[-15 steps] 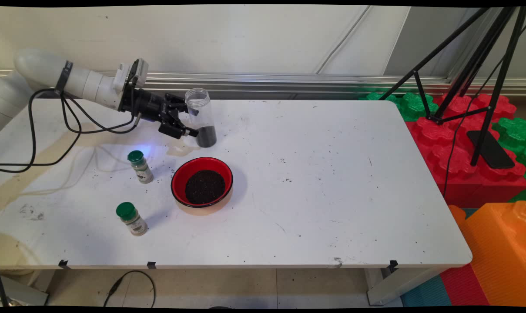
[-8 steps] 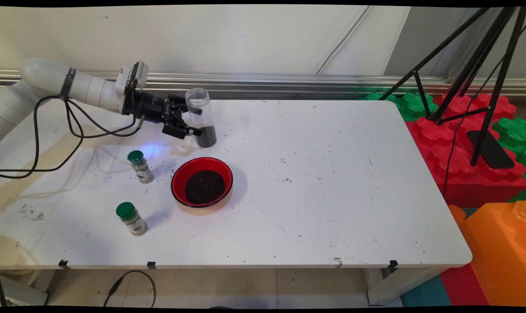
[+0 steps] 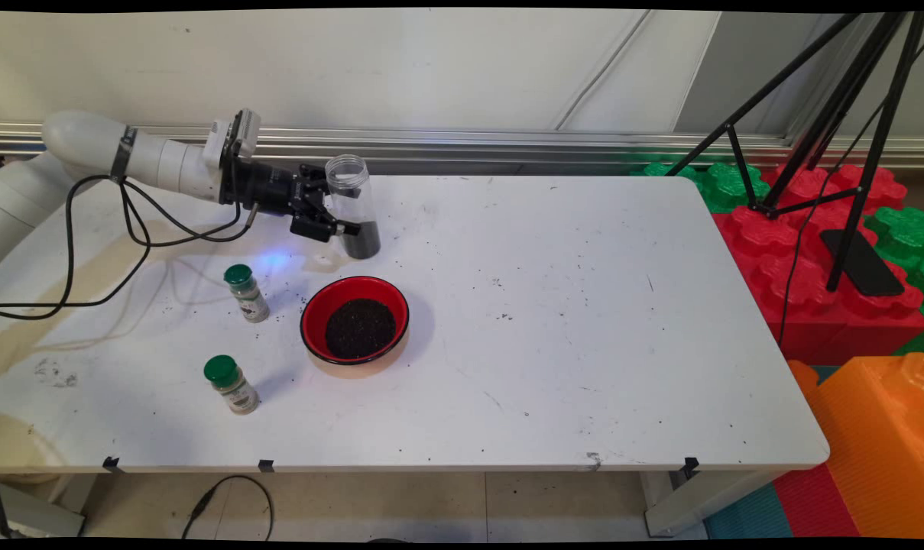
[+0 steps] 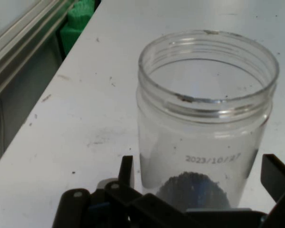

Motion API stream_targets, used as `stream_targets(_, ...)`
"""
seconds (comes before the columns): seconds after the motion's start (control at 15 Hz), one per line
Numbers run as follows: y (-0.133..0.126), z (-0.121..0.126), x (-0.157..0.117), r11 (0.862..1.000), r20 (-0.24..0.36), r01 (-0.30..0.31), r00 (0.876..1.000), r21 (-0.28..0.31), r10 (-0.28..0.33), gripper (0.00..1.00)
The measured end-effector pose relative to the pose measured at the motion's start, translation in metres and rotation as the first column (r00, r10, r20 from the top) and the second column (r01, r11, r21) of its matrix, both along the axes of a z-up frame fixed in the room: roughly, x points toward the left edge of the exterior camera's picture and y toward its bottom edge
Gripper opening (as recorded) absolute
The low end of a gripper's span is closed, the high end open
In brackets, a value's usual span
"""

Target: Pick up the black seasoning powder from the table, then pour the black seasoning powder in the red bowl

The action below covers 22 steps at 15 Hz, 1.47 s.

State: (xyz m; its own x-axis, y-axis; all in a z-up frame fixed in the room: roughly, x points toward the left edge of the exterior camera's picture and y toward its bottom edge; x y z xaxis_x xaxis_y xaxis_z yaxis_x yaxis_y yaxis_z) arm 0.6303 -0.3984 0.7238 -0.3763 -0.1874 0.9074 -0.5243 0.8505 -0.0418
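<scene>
A white surface [image 3: 553,321], scuffed and speckled with dark grains, runs back to a pale wall with a metal rail along its foot; red, green and orange foam blocks [image 3: 836,252] and a black tripod [image 3: 851,137] stand off its right end. Near the far left edge stands a clear plastic jar [image 3: 352,206], upright and lidless, with a layer of dark granules in its bottom. The gripper [image 3: 338,214] reaches it from the left, nearly level. In the hand view the fingers [image 4: 126,172] are spread, one on each side of the jar [image 4: 206,118]. They seem to stand just off its wall, though contact cannot be told for sure. A printed date shows low on the jar. Nearer the camera sits a red bowl [image 3: 355,319] filled with the same dark granules. Left of the bowl stand two small green-capped spice bottles, one near it [image 3: 246,293], the other further forward [image 3: 231,384].
</scene>
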Motion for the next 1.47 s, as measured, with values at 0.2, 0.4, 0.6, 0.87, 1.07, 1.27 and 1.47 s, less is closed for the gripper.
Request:
stream_targets(0.2,-0.001,-0.002,0.0,1.0,-0.013,0.001,1.0,-0.013,-0.001,1.0)
stream_targets(0.4,-0.002,-0.003,0.0,1.0,-0.02,0.0,1.0,-0.022,0.0,1.0)
stream_targets(0.6,-0.003,-0.004,0.0,1.0,-0.029,-0.001,1.0,-0.03,0.0,0.0)
stream_targets(0.87,-0.002,-0.004,0.0,0.999,-0.039,-0.001,0.999,-0.038,0.0,0.0)
stream_targets(1.07,-0.002,-0.002,-0.001,0.999,-0.045,0.003,0.999,-0.051,-0.005,0.0)
stream_targets(1.27,-0.001,0.004,-0.003,0.997,-0.049,0.015,0.999,-0.074,-0.019,0.0)
stream_targets(1.47,0.002,0.014,-0.006,0.993,-0.047,0.03,0.998,-0.111,-0.035,0.0)
